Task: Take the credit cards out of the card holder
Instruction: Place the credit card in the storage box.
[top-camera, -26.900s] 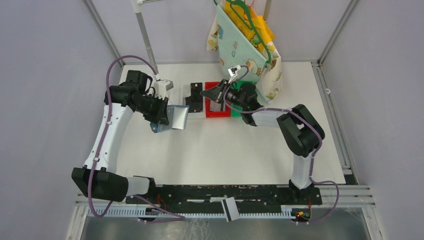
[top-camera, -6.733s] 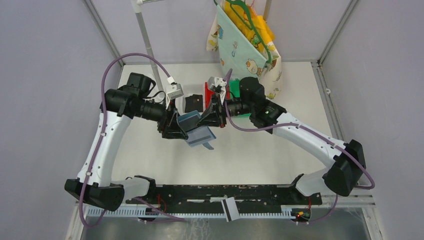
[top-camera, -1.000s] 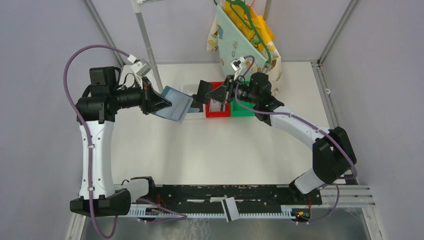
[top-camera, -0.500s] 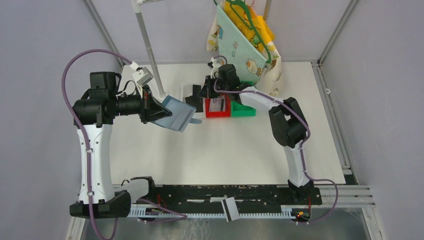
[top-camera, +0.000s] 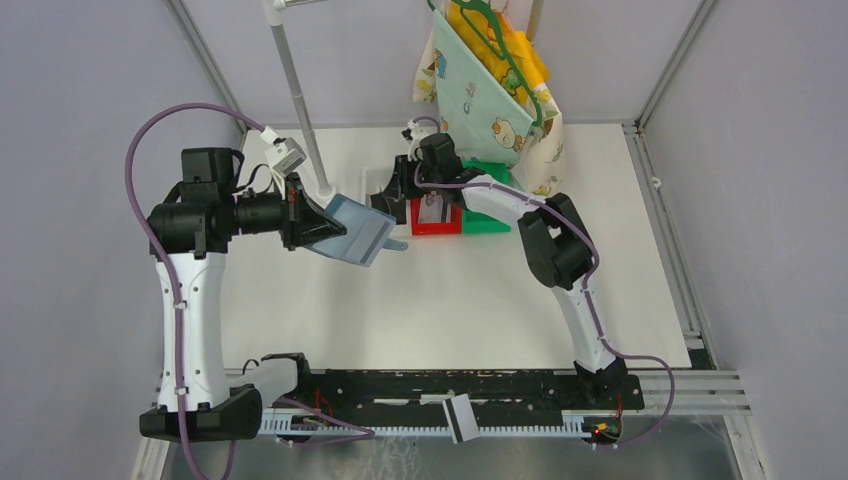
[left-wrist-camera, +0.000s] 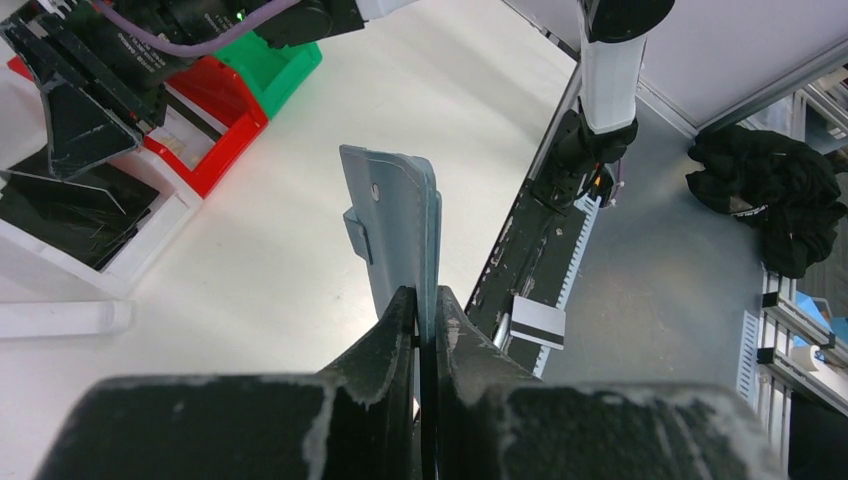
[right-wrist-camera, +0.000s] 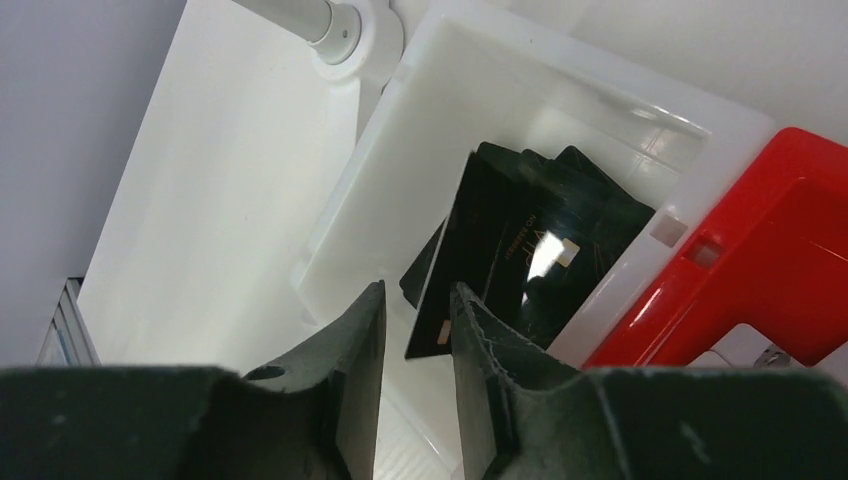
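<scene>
My left gripper (top-camera: 318, 224) (left-wrist-camera: 427, 300) is shut on one edge of the teal card holder (top-camera: 357, 233) (left-wrist-camera: 395, 225), which it holds in the air over the table's left middle, snap tab showing. My right gripper (top-camera: 393, 188) (right-wrist-camera: 415, 295) hovers open over a white tray (right-wrist-camera: 600, 90). A black card (right-wrist-camera: 445, 285) stands tilted just past the fingertips, near the right finger and free of both. More black credit cards (right-wrist-camera: 555, 245), one with a chip mark, lie in that tray. A pale card with a dark stripe (top-camera: 435, 212) sits in the red tray (top-camera: 420, 229).
A green tray (top-camera: 490, 222) stands right of the red one. A metal pole (top-camera: 298, 100) rises beside the white tray, and a patterned bag (top-camera: 490, 90) hangs at the back. A striped card (top-camera: 460, 415) (left-wrist-camera: 537, 325) lies on the front rail.
My right gripper moved left from the red tray to the white tray and opened, letting go of the black card. The left gripper keeps the card holder almost still.
</scene>
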